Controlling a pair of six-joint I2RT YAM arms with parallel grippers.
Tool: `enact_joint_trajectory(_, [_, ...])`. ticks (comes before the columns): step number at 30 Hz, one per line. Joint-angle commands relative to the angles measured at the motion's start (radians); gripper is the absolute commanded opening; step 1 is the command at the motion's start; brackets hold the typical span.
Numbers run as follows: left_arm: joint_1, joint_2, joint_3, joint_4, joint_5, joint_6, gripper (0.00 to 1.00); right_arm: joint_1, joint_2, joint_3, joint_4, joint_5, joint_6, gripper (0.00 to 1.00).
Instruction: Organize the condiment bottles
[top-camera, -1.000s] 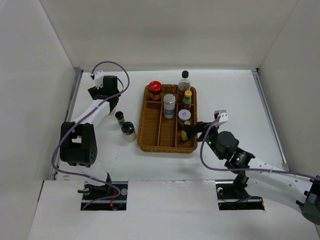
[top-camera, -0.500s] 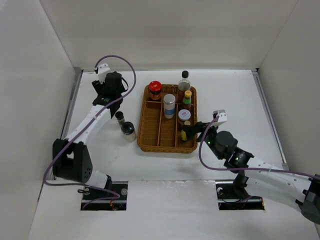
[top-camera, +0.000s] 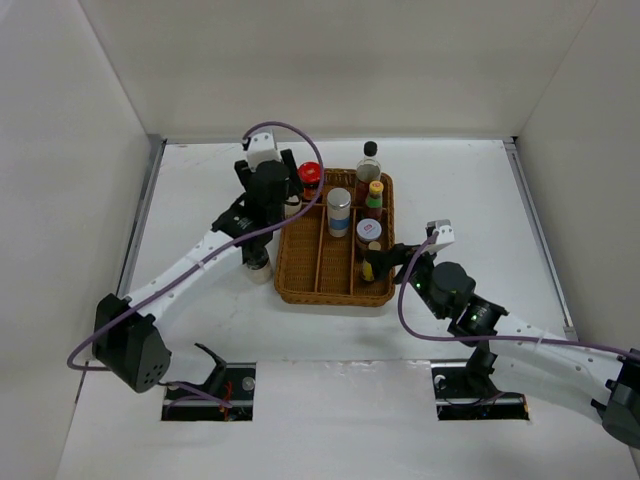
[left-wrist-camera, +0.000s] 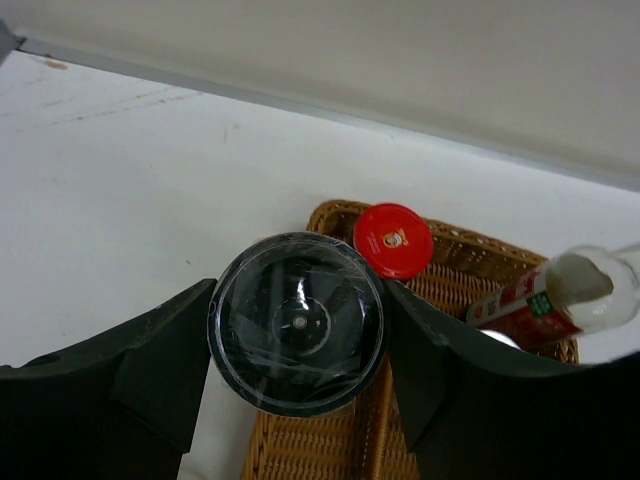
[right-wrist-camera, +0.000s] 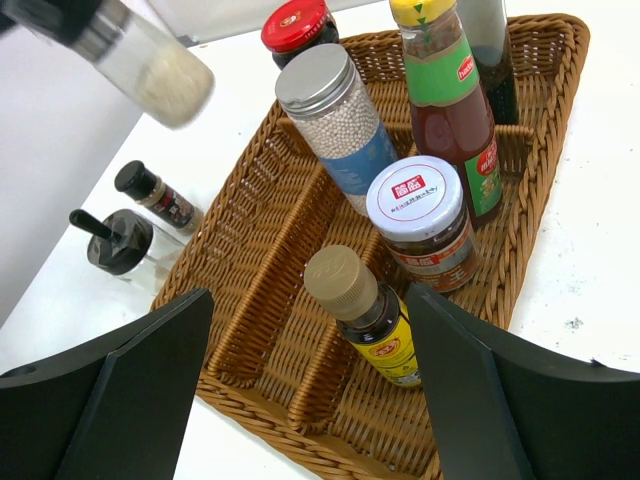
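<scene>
Holding a shaker of white grains (right-wrist-camera: 150, 70) at a tilt, the left jaws are closed on it above the wicker tray's (top-camera: 330, 297) left slot, just beside the red-lidded jar (right-wrist-camera: 297, 22) there. Five other bottles (right-wrist-camera: 335, 110) fill the middle and right slots. Two small bottles (right-wrist-camera: 150, 195) stand on the table (top-camera: 450, 180) left of the tray. The right jaws gape empty.

The woven tray (right-wrist-camera: 250, 300) is brown; the jar lid (right-wrist-camera: 296, 24) red, bottle cap (right-wrist-camera: 420, 10) yellow, shaker cap (right-wrist-camera: 318, 80) black.
</scene>
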Motion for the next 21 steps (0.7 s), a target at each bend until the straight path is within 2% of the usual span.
enact_joint_trajectory(1, [-0.038, 0.012, -0.014, 0.102, -0.023, -0.029, 0.52, 0.005, -0.007, -0.002, 0.056, -0.007, -0.001, 0.85])
enact_joint_trajectory(9, [-0.081, 0.119, -0.073, 0.185, 0.000, -0.076, 0.52, 0.000, 0.005, 0.000, 0.059, -0.004, -0.004, 0.85])
enact_joint_trajectory(21, [-0.092, 0.266, -0.063, 0.271, 0.026, -0.035, 0.54, 0.003, 0.001, 0.001, 0.058, -0.013, -0.001, 0.85])
